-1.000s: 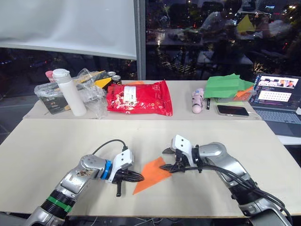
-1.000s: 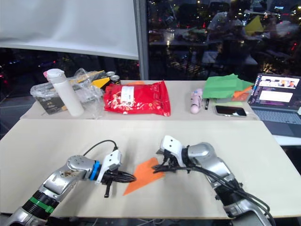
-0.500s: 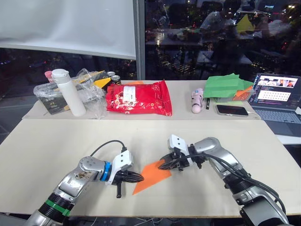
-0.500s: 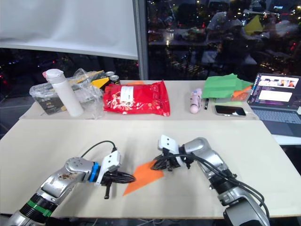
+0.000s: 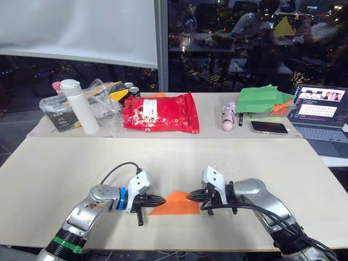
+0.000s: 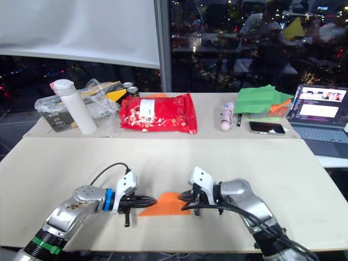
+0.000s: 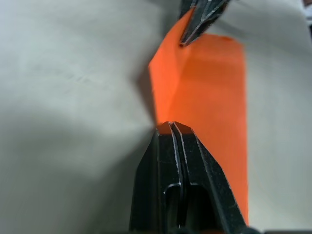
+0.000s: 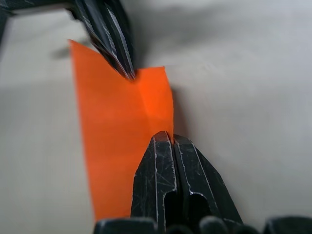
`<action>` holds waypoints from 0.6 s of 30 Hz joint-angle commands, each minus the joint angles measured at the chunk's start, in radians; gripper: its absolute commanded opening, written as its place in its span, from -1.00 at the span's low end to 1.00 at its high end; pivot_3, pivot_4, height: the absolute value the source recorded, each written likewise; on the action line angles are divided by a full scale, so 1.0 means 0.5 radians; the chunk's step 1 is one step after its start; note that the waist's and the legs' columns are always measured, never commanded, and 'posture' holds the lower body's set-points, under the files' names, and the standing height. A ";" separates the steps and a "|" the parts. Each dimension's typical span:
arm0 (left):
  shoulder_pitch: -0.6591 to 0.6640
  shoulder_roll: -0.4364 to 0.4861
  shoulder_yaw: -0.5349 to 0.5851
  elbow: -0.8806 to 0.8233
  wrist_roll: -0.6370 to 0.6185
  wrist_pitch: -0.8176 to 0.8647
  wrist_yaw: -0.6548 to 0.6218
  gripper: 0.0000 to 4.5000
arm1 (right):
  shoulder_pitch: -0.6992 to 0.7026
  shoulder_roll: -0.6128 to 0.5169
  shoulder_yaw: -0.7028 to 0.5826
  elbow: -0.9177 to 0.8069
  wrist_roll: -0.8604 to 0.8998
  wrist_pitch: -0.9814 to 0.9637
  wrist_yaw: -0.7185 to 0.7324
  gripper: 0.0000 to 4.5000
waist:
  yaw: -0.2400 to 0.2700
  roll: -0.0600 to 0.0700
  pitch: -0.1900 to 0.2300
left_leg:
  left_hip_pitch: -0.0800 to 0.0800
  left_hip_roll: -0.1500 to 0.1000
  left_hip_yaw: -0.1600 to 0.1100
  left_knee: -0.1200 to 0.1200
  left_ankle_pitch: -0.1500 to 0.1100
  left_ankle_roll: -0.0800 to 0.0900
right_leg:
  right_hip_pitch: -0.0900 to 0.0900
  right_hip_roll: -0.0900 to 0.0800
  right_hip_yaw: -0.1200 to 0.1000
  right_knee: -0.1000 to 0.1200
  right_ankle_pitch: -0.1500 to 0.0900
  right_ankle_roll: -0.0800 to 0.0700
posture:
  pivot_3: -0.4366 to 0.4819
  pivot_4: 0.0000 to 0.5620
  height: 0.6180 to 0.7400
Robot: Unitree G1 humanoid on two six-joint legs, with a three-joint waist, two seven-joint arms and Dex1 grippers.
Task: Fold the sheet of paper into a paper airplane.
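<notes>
The orange paper [image 5: 175, 204], a folded, pointed shape, sits low over the beige table [image 5: 65, 163] near its front edge, stretched level between my two grippers. My left gripper [image 5: 161, 200] is shut on its left tip. In the left wrist view the closed fingertips [image 7: 165, 130] pinch the paper's edge [image 7: 204, 87]. My right gripper [image 5: 192, 197] is shut on the paper's right end. The right wrist view has its fingers [image 8: 156, 161] closed on the paper [image 8: 112, 126], with the left gripper's tips [image 8: 122, 58] at the far end.
On the back table stand a white bottle [image 5: 80, 106], a clear plastic bag of items [image 5: 103, 106], a red bag [image 5: 160, 113], a pink object [image 5: 229, 116], a green folded paper [image 5: 261, 100], a phone [image 5: 268, 128] and a laptop [image 5: 321, 111].
My right gripper has shut on the paper's right end. The paper has turned from a slant to level between the grippers. The left grip is unchanged.
</notes>
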 commanded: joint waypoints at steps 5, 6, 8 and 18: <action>-0.010 0.022 -0.024 0.031 0.035 0.013 -0.005 -1.00 | 0.064 -0.040 -0.149 -0.247 0.022 0.065 -0.218 -1.00 | 0.007 -0.001 0.000 | 0.001 0.000 0.000 0.002 0.000 0.000 | -0.004 0.000 0.000 -0.002 -0.001 -0.001 | -0.05 -0.47 0.55; -0.013 0.022 -0.026 0.034 0.036 0.011 -0.008 -1.00 | 0.071 -0.039 -0.157 -0.262 0.022 0.062 -0.239 -1.00 | 0.007 -0.001 0.000 | 0.001 0.000 0.000 0.001 0.000 0.000 | -0.004 0.000 0.000 -0.002 -0.001 -0.001 | -0.05 -0.47 0.55; -0.034 0.012 -0.017 0.048 0.028 0.010 -0.010 -1.00 | 0.079 -0.045 -0.164 -0.282 0.028 0.058 -0.260 -1.00 | 0.007 -0.001 0.000 | 0.000 0.000 0.000 0.000 0.000 0.000 | -0.004 0.000 0.000 -0.001 0.000 -0.001 | -0.05 -0.47 0.55; -0.209 0.125 0.258 0.331 -0.074 0.035 -0.062 -1.00 | 0.091 -0.084 -0.085 -0.369 0.040 0.050 -0.231 -1.00 | 0.005 -0.004 0.002 | -0.002 0.001 0.000 -0.001 0.000 0.000 | -0.004 0.001 0.000 0.000 0.000 0.000 | -0.05 -0.47 0.55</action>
